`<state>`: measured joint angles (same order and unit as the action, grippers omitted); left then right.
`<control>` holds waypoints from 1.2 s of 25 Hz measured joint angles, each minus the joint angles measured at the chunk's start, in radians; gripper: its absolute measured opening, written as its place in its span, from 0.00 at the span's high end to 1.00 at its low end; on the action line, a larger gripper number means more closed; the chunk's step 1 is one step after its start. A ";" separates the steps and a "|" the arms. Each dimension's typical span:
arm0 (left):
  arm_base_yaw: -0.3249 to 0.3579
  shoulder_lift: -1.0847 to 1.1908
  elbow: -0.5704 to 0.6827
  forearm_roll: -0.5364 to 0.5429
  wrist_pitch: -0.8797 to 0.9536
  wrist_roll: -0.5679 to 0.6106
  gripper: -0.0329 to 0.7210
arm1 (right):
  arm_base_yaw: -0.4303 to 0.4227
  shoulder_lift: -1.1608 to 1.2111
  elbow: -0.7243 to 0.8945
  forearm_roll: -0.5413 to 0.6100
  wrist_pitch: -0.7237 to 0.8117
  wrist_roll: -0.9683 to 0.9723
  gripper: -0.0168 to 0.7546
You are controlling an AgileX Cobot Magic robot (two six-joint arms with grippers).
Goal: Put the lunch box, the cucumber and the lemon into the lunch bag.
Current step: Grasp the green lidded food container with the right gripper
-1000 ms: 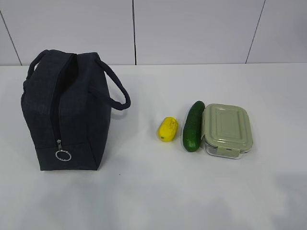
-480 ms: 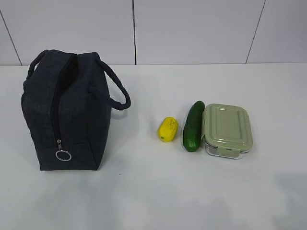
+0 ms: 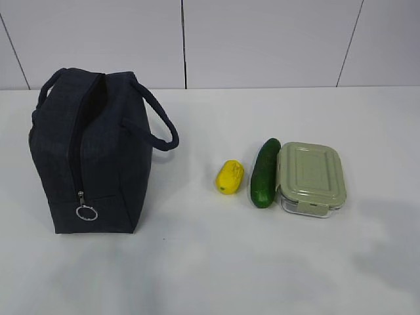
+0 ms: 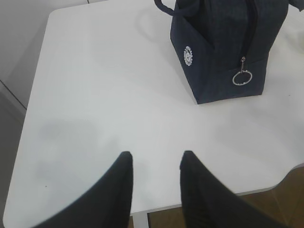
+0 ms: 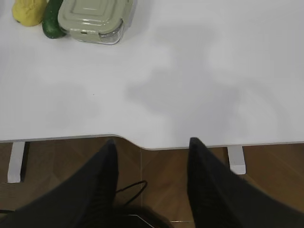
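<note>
The dark navy lunch bag (image 3: 92, 149) stands upright on the left of the white table, its zipper open with the silver ring pull (image 3: 86, 212) low on the near end. To its right lie the yellow lemon (image 3: 230, 176), the dark green cucumber (image 3: 264, 172) and the lunch box (image 3: 310, 177) with its sage-green lid, side by side. My left gripper (image 4: 154, 156) hangs open and empty over the table's near edge, well short of the lunch bag (image 4: 223, 47). Over the floor just off the near edge, my right gripper (image 5: 152, 141) is open and empty, far from the lunch box (image 5: 95, 19).
The white table (image 3: 216, 262) ends at a wall of white panels (image 3: 262, 39) behind. Its near edge (image 5: 156, 145) has a curved notch, with brown floor and a white table leg (image 5: 236, 159) below. A faint shadow lies at the table's lower right.
The objects have not moved. A faint shadow at the table's lower right in the exterior view has grown and spread inward.
</note>
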<state>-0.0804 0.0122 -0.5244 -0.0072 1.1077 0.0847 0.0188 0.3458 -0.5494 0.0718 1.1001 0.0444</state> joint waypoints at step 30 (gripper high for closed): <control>0.000 0.000 0.000 -0.002 0.000 0.000 0.63 | -0.002 0.923 -0.401 0.385 -0.177 -0.254 0.50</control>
<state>-0.0804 0.0122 -0.5244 -0.0090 1.1077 0.0847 0.0173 1.2688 -0.9500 0.4571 0.9233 -0.2101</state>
